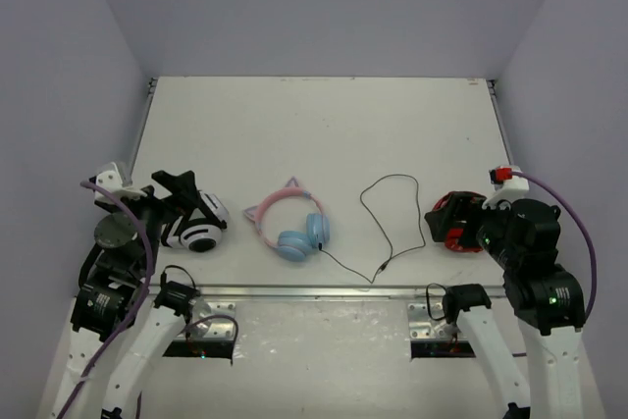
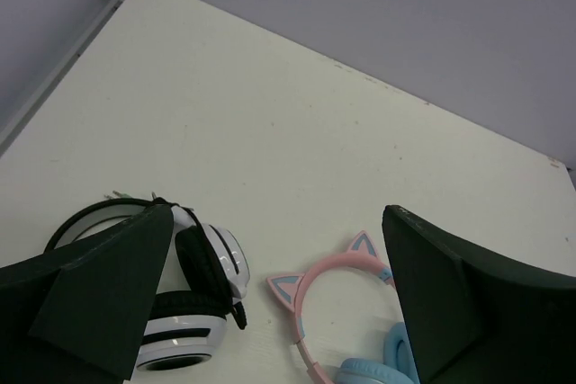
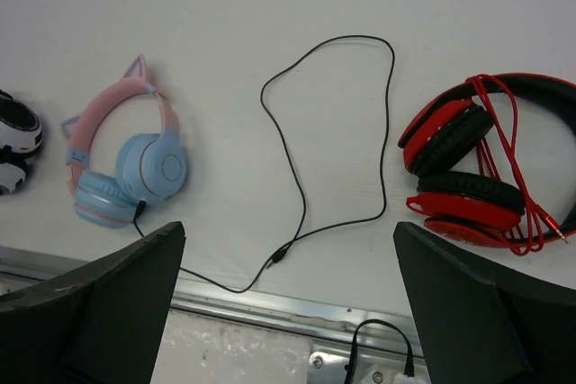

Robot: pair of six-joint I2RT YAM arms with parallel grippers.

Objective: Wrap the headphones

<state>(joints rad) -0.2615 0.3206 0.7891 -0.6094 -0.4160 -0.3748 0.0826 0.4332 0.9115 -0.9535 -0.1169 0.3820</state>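
The headphones are laid near the table's front edge between the arms, the cable sprawled loose for gathering; the left tool and right tool are held wide apart and empty, presumably for approach.

open table beyond, cable loop beside red headphones

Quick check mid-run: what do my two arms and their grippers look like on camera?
The left arm and right arm have white links and black joint housings. A purple cable trails along each: left cable, right cable. The left gripper and right gripper have broad, matte black, wedge-shaped fingers. A red connector sits by the right wrist.
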